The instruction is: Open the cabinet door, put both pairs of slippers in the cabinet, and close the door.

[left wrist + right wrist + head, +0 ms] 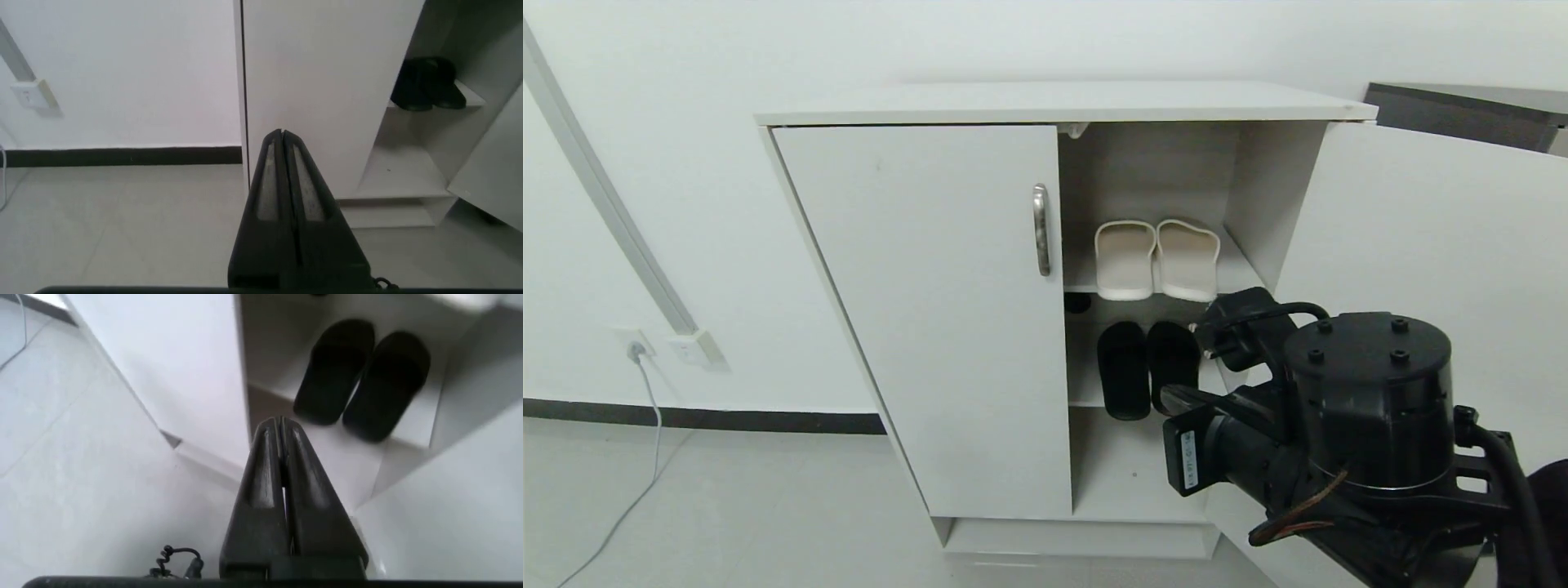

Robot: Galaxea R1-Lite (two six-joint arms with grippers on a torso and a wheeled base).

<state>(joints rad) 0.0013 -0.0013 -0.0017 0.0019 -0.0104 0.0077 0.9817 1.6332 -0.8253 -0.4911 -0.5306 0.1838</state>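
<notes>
The white cabinet (1062, 102) has its left door (931, 310) closed and its right door (1421, 261) swung wide open. A white pair of slippers (1156, 260) lies on the upper shelf. On the shelf below lies a black pair of slippers (1147, 369) (364, 376) (429, 82). My right gripper (1180, 398) (280, 421) hangs shut and empty just in front of and slightly below the black pair. My left gripper (282, 133) is shut with nothing in it, low over the floor, facing the closed left door (327, 82).
The open right door stands close beside my right arm. The left door carries a metal handle (1041, 229). A wall socket with a cable (635, 349) and a black baseboard (703, 418) are at the left. The bottom compartment (1131, 465) is bare.
</notes>
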